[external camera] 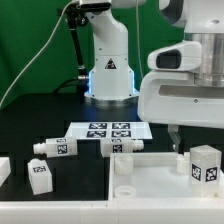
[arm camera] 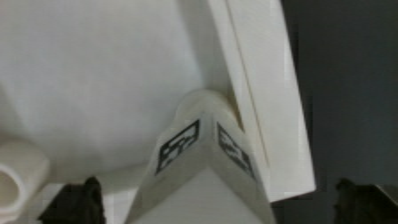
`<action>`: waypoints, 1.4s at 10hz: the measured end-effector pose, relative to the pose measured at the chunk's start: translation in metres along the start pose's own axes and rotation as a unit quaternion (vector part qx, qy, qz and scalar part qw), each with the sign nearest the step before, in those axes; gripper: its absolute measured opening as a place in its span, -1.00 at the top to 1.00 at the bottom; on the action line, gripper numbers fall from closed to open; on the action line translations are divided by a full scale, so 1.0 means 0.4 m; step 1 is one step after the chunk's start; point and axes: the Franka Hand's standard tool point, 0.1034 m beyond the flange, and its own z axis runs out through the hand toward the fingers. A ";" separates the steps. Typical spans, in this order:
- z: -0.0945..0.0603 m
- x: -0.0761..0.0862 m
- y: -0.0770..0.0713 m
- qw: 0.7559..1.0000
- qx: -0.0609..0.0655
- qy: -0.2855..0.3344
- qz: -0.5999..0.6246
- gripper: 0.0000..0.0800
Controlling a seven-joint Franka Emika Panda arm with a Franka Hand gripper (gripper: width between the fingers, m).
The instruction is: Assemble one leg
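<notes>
One leg (external camera: 205,166), a white peg with black-and-white tags, stands upright on the big white tray-like top (external camera: 150,185) near the exterior view's right edge. In the wrist view this leg (arm camera: 199,165) lies between my two dark fingertips (arm camera: 79,203), with a gap on each side. My gripper (external camera: 190,140) hangs just above and around it, open and holding nothing; in the wrist view the gripper (arm camera: 222,205) straddles the leg. Other legs lie on the black table: one (external camera: 121,147) by the top's far wall, one (external camera: 53,148) and one (external camera: 40,175) to the exterior view's left.
The marker board (external camera: 105,130) lies in front of the robot base (external camera: 108,75). The top's raised wall (arm camera: 258,70) runs beside the leg, with dark table beyond it. A round corner socket (arm camera: 15,178) sits in the top. Another white part (external camera: 3,170) lies at the exterior view's left edge.
</notes>
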 end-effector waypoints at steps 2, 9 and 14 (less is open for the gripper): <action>0.003 -0.001 0.003 0.997 -0.002 0.001 -0.078 -0.62; 0.005 0.005 0.018 0.983 -0.005 0.000 -0.184 -0.30; 0.005 0.004 0.018 0.991 -0.004 0.000 -0.133 0.29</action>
